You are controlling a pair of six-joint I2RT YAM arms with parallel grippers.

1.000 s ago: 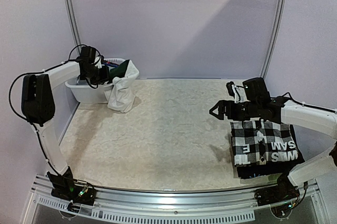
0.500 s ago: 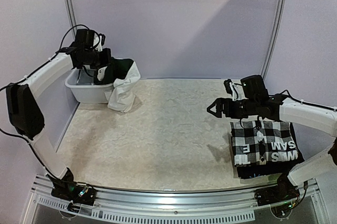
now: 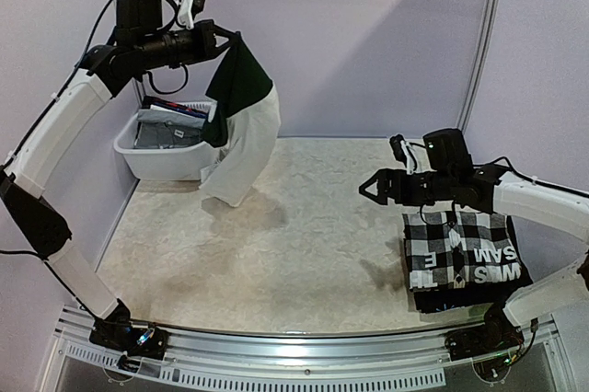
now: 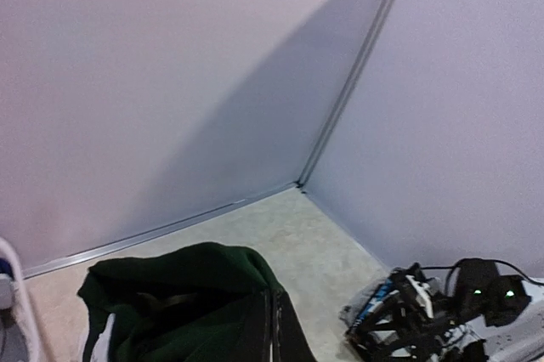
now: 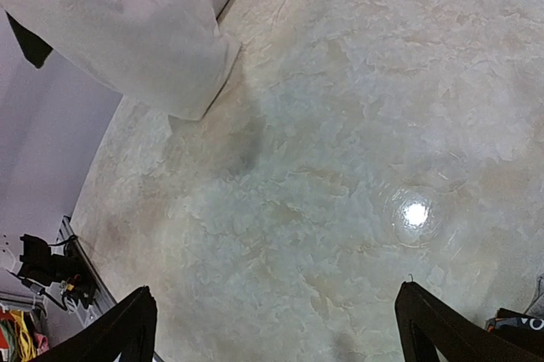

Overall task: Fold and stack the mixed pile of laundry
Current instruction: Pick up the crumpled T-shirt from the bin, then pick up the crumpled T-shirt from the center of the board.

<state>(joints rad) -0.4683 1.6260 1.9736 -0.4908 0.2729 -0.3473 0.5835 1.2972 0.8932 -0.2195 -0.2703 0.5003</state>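
Note:
My left gripper is raised high over the basket, shut on the dark green top of a white cloth. The cloth hangs down, its lower end near the table in front of the basket. In the left wrist view the dark green part bunches up at the jaws. In the right wrist view the white cloth shows at the upper left. My right gripper hovers open and empty over bare table, just left of a folded stack. The stack shows the checkered shirt and a black piece with white letters.
The white plastic basket stands at the back left against the wall, with grey and other garments inside. Walls close off the left, back and right sides. A rail runs along the near edge.
My left arm has lifted up and to the right, pulling the white and dark green cloth out of the basket until it hangs free. My right gripper has shifted slightly left.

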